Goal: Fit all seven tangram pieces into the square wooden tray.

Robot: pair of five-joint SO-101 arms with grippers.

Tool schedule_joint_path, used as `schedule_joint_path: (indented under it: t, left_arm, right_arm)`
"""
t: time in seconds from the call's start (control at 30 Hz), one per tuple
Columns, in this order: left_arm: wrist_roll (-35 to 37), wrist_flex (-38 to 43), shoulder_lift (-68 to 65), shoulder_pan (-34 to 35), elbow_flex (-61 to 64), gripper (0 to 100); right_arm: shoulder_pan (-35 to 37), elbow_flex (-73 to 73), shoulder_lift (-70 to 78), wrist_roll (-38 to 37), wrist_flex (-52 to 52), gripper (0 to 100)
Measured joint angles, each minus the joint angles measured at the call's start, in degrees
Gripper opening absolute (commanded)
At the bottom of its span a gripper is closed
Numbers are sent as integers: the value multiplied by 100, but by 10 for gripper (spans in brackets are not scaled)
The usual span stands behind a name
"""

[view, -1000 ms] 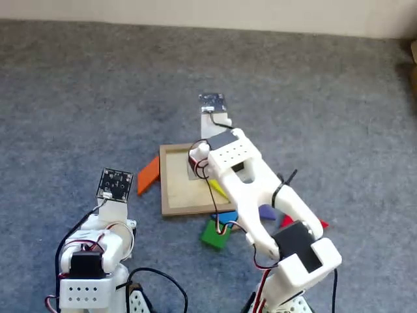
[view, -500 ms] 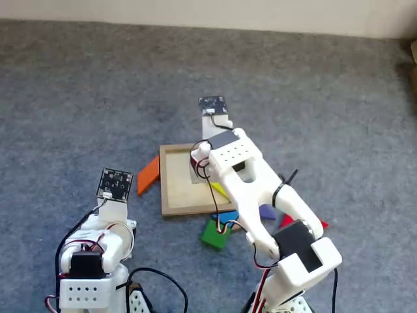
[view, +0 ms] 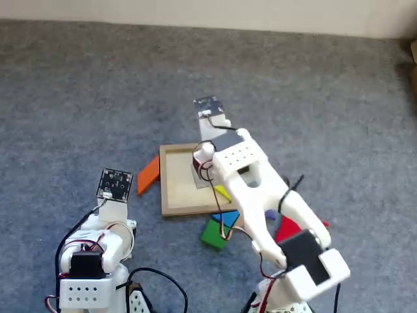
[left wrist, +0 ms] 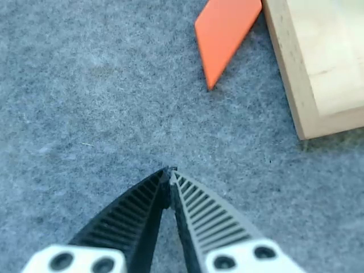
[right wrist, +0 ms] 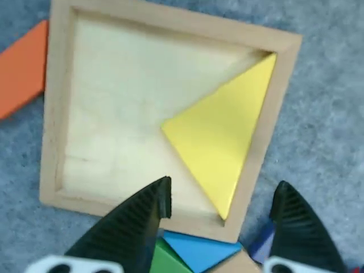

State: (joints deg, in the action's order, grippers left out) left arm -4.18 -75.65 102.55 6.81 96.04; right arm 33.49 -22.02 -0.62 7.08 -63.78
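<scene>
Grey carpet covers the table. From above, the tray (view: 163,186) lies under the right arm (view: 251,186), while the left arm (view: 98,251) sits folded near its base. An orange piece (view: 148,175) lies just beside the tray on the left arm's side.

At the left wrist, the left gripper (left wrist: 169,170) has its jaws pressed together over bare carpet. The orange piece lies ahead, apart from the tips, its long axis slanting toward them.

At the right wrist, the right gripper (right wrist: 223,193) hangs spread and empty over the tray's rim. A yellow triangle (right wrist: 222,148) lies flat inside, ahead of the fingertips. A blue piece (right wrist: 196,250) lies just outside the rim.
</scene>
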Motion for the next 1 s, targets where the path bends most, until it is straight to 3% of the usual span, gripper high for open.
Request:
schedule_joint_path:
  t: [0.23,0.7,1.0]
  left_arm:
    - [0,0,0,0,0,7]
    - [0,0,0,0,0,7]
    - [0,0,0,0,0,7]
  right_arm:
    - [-589,-211,-853,-123,-62,271]
    - [-1881,-237,-1978,-2057,-1890,271]
    - [-2989,-1714,-2822,-3411,-1793,275]
